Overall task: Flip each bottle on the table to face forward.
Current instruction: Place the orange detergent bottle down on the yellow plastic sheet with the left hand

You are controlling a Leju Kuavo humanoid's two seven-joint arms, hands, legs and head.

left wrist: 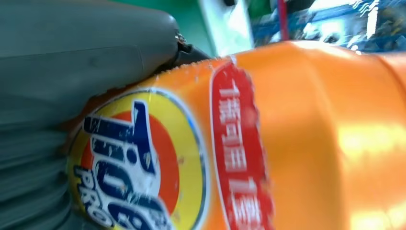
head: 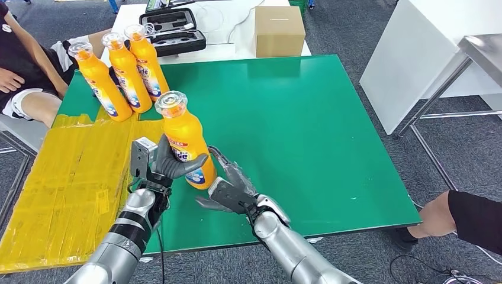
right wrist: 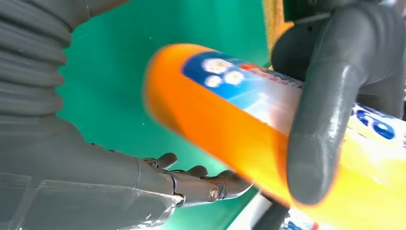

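Observation:
An orange detergent bottle (head: 183,133) with a clear cap stands tilted over the green table (head: 308,130), near its front left. My left hand (head: 163,164) grips it around the middle, thumb across the label. Up close the label faces the left wrist camera on the bottle (left wrist: 311,143), beside the left hand (left wrist: 72,57). My right hand (head: 229,188) lies just right of the bottle's base, fingers spread and holding nothing. The right wrist view shows the bottle (right wrist: 215,115) blurred, with the right hand (right wrist: 95,182) a little apart from it. Three more orange bottles (head: 126,74) stand in a row at the back left.
A yellow taped sheet (head: 71,177) covers the table's left side. A person (head: 23,65) sits at the far left and another person's leg shows at the right. A cardboard box (head: 279,31) and black case (head: 174,32) lie on the table behind.

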